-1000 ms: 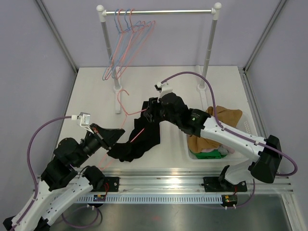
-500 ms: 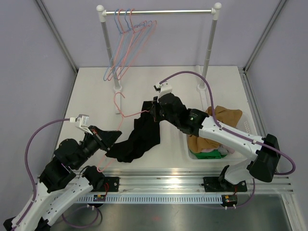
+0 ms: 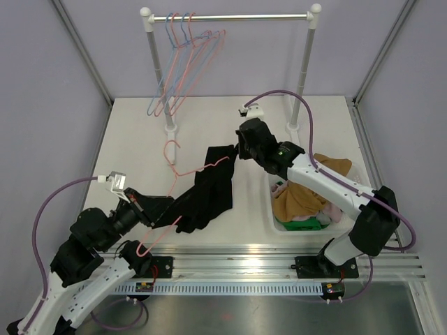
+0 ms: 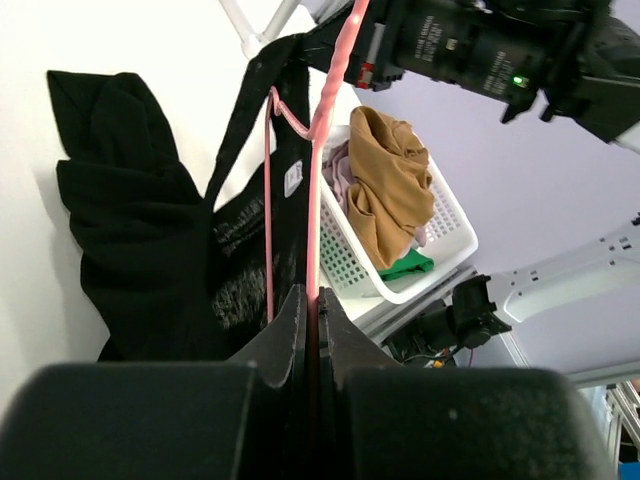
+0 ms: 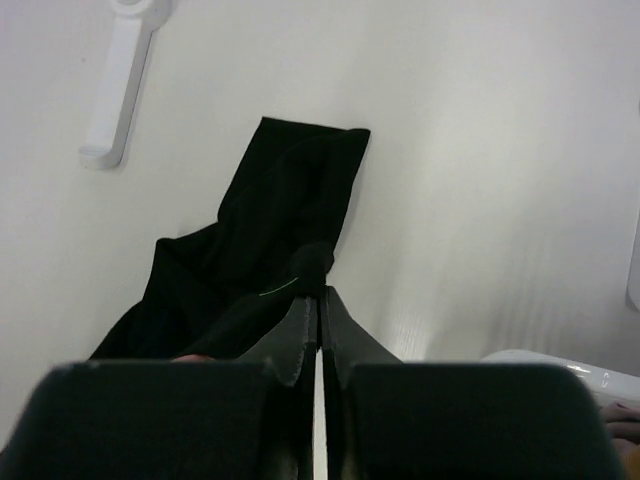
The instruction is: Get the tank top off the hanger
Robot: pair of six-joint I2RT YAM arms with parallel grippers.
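While the left jaws are pressed fully together on a strand of the pink wire hanger (image 3: 176, 169), which runs straight out from between their tips in the left wrist view (image 4: 322, 150), the right jaws are closed to a thin slit with a small bunch of the black tank top (image 3: 209, 192) caught at their tips. Seen from the right wrist, the dark fabric (image 5: 280, 200) spreads away ahead of those jaws and down to their left, lying on the white worktop (image 3: 140, 139). From overhead, the garment stretches between the two sets of jaws, its upper corner at the right jaws and its lower end just beside the left jaws, with the hanger's shoulder wire still threaded through it. Beyond the left jaws and to their right sits a white plastic mesh basket (image 4: 440, 230) holding a tan garment (image 4: 390, 170). That basket (image 3: 276, 222) lies close behind the right jaws, under the right arm.
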